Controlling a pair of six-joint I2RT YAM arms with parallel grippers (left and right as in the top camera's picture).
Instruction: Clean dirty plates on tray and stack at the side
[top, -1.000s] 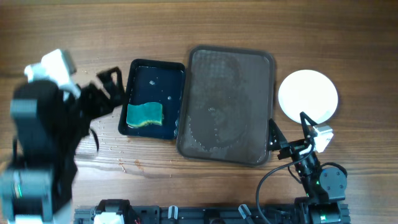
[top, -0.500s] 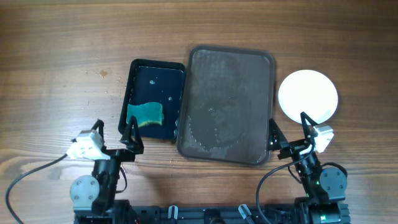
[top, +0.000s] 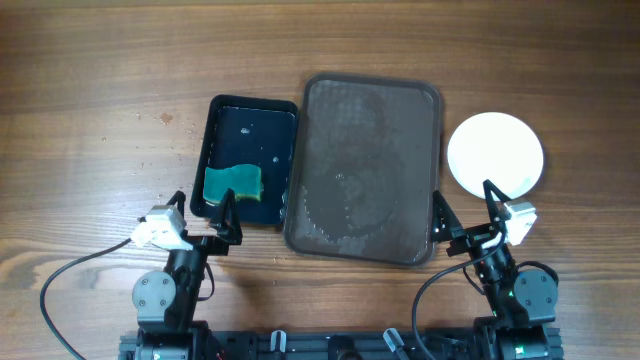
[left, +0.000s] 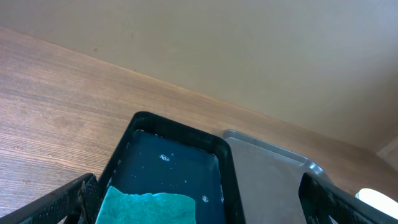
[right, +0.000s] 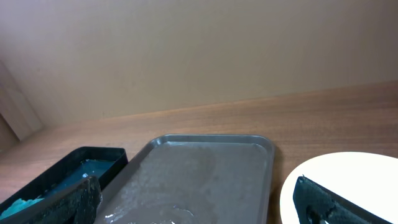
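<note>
L arm folded low over its base; L gripper (top: 203, 207) jaws spread wide, empty. R arm folded same way; R gripper (top: 463, 207) jaws wide apart, empty. Both wrists aim fwd.

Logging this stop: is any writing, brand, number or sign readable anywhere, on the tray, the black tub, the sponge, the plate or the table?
None: no text can be read in any view.
The tray, tub, sponge, plate and table all show plain, unmarked surfaces.
The specks in the tub are droplets, not print.
</note>
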